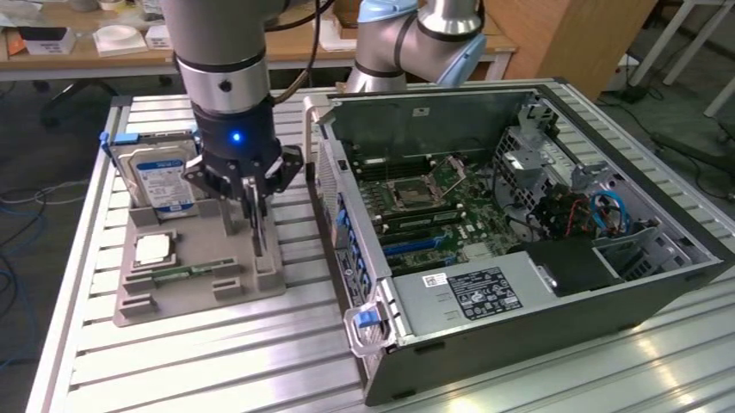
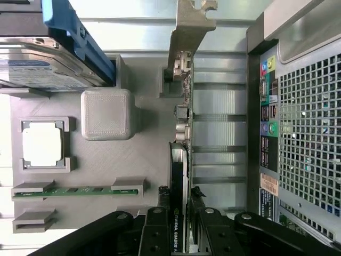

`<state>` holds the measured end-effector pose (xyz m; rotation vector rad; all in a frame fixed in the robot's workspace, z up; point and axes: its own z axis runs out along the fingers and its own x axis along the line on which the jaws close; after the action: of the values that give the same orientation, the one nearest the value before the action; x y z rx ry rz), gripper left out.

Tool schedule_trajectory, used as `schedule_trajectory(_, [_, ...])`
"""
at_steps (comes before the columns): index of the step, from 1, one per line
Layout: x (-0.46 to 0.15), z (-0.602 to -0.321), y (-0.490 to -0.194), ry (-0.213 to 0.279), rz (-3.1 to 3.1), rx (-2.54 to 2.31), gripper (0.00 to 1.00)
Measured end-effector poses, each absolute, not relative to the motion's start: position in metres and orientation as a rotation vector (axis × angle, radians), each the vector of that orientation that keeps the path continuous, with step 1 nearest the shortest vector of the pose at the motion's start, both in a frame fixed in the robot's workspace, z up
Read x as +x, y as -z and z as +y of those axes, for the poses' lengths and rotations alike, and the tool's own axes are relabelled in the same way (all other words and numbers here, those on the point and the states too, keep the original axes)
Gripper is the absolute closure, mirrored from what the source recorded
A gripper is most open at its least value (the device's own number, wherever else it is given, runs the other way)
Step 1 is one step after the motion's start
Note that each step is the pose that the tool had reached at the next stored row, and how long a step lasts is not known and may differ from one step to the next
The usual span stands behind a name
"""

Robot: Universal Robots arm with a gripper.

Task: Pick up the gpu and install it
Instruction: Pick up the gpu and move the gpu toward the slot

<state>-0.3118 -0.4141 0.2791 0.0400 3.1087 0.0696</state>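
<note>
The gpu (image 1: 257,231) stands on its edge in the grey holder tray (image 1: 195,301), at the side nearest the open computer case (image 1: 460,297). My gripper (image 1: 251,209) comes straight down over it. In the wrist view the gpu (image 2: 180,133) shows edge-on: a thin green card with a black shroud, its metal bracket (image 2: 187,29) at the far end. My gripper (image 2: 180,216) is shut on the gpu, a black finger (image 2: 155,230) pressed against each face of the card. The card's lower edge is still down at the tray (image 2: 144,154).
The tray also holds a blue-labelled hard drive (image 1: 161,176), a processor chip (image 1: 153,249) and a memory stick (image 1: 184,274). The case lies on its side, motherboard (image 1: 442,206) exposed, its perforated rear wall (image 2: 309,117) close beside the gpu. A second arm (image 1: 402,43) stands behind.
</note>
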Motion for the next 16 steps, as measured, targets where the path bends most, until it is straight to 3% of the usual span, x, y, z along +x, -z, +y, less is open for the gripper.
schedule_trajectory(16, [-0.312,-0.414,-0.315,-0.070,3.109,0.040,0.74])
